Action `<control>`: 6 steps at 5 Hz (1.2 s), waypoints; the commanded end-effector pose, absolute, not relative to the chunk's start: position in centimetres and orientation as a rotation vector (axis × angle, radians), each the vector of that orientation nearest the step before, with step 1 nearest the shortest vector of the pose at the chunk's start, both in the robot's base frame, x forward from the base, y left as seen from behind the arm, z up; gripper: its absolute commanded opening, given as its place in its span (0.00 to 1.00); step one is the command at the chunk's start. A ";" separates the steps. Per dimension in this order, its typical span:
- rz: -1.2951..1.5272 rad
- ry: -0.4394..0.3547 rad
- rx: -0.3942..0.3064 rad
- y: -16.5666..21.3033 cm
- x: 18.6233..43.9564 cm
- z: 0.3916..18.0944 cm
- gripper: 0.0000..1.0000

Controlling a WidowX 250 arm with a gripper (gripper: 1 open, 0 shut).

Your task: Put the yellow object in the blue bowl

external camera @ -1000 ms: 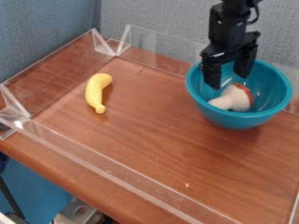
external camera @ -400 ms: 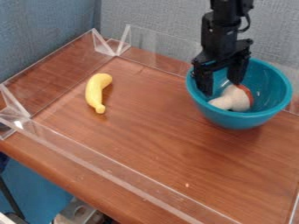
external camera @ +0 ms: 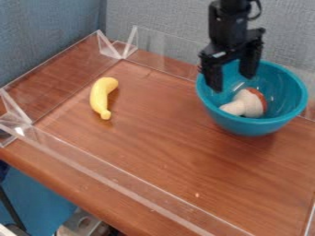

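Note:
The yellow object, a small curved banana (external camera: 103,97), lies on the wooden table at the left. At the right stands the blue bowl (external camera: 290,101), a deep teal one, with a white and reddish-brown lump (external camera: 246,104) inside it. My gripper (external camera: 230,70) hangs over the bowl's left rim, far to the right of the banana. Its two black fingers (external camera: 209,72) point down and stand apart, open, with nothing between them.
Clear acrylic walls (external camera: 74,57) fence the wooden tabletop (external camera: 160,138) on all sides, with small triangular braces at the back and left corners. A blue-grey panel rises behind the table.
The gripper has risen and drifted left, from inside the bowl to above its left rim. It stays open. Banana, bowl and lump have not moved.

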State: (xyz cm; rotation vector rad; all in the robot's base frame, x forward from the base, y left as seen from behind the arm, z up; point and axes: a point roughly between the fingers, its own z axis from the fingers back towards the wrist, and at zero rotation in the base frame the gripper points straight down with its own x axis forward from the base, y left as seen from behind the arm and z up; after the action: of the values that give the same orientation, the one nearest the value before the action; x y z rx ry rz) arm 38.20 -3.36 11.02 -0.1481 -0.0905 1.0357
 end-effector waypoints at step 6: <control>0.996 -0.187 -0.217 -2.5 39.2 15.0 1.00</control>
State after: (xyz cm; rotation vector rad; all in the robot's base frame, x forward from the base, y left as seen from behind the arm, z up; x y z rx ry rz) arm 38.56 -2.37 12.79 -0.1831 -0.1262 1.0077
